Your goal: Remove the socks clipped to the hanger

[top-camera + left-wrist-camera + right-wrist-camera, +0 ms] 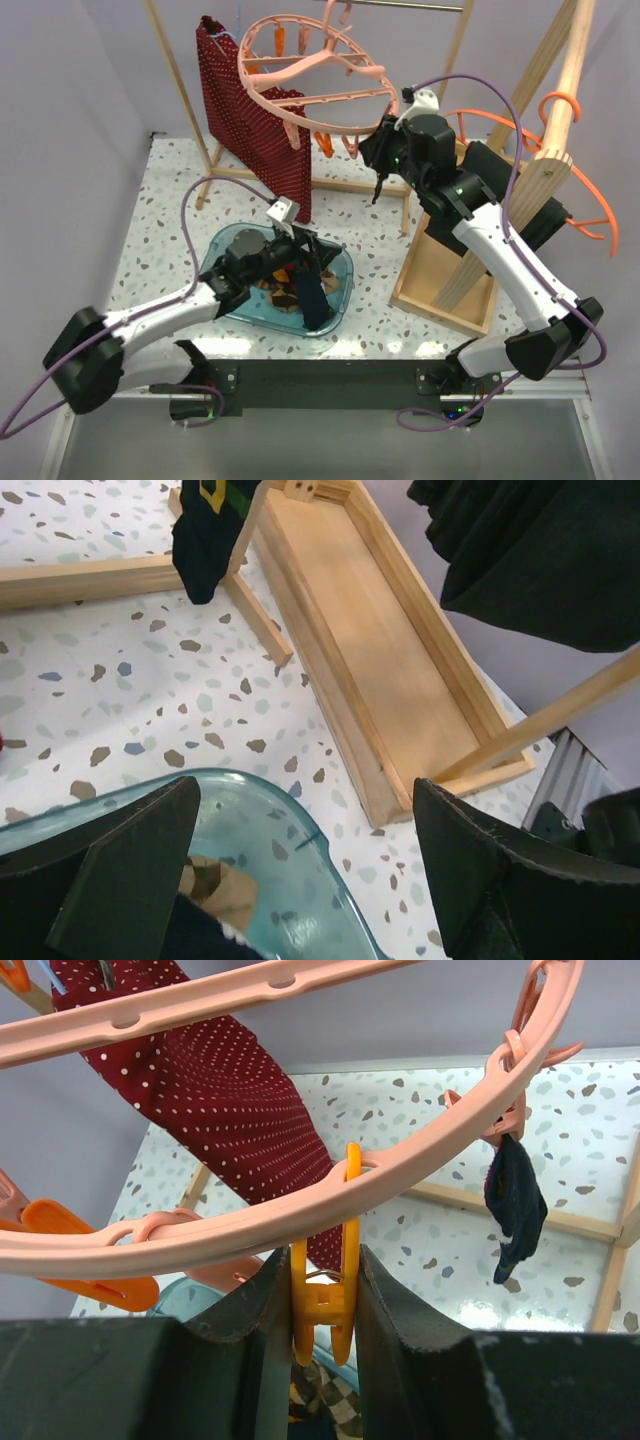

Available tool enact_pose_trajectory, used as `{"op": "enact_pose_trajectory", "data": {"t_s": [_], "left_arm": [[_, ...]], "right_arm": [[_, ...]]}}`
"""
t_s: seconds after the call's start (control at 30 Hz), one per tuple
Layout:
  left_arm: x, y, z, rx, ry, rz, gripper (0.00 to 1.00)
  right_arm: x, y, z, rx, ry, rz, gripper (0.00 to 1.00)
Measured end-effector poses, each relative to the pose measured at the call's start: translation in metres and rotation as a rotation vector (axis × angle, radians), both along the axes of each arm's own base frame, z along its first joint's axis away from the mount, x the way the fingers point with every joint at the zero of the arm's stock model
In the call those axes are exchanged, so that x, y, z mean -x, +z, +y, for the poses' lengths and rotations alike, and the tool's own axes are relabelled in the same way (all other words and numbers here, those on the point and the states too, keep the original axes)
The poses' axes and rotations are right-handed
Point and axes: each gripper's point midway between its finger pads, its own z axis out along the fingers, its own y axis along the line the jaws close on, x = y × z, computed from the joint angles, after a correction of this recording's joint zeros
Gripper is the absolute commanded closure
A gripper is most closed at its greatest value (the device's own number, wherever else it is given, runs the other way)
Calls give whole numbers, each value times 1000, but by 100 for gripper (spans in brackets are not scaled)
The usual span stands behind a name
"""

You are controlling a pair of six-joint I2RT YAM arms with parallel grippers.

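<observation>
Fingers [120, 870] of the left gripper [305, 790] spread wide, nothing between them, low over a teal tub [345, 270]. Inside the tub, a brown checkered sock [283, 297], with a dark navy sock [314, 298] lying across it and reaching toward the near rim. Just beyond, speckled tabletop [120, 700] and a shallow wooden tray [380, 670].

Right gripper [325, 1305] pressed together on a yellow-orange peg [350, 1220], pinching it from both sides right under the ring of the pink hanger [420, 1155]. Farther along that ring, to the right in the wrist view, another dark sock [515, 1205] dangling from a pink peg [505, 1125], clear of the table. Behind the ring, a red white-dotted garment [220, 1090]. Hanger itself tilted, high within the wooden rack [180, 80], well above the tub.
</observation>
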Motion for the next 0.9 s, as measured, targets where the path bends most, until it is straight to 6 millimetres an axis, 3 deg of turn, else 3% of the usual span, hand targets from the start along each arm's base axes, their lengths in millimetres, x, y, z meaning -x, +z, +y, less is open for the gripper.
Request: {"op": "enact_pose_trajectory", "data": {"t_s": [0.27,0.33,0.57,0.7,0.77,0.87,0.9], "left_arm": [[-59,-56,-44,-13,72,-3,7],[-80,-59,-56,-11,110,-29,7],[-147,-39,-100,32,204,-171,8],[-174,-49,-115,21,254,-204,9],[-183,-58,-122,7,260,-210,12],[-195,-65,-134,1,261,-223,25],[-198,-65,-137,2,262,-229,38]], "right_arm": [[2,4,3,-20,12,5,100],[3,4,4,-26,17,7,100],[7,9,2,-36,22,1,100],[10,12,4,-43,37,-1,100],[11,13,5,-45,43,-2,100],[12,13,5,-46,43,-3,100],[12,13,5,-46,43,-2,100]]}}
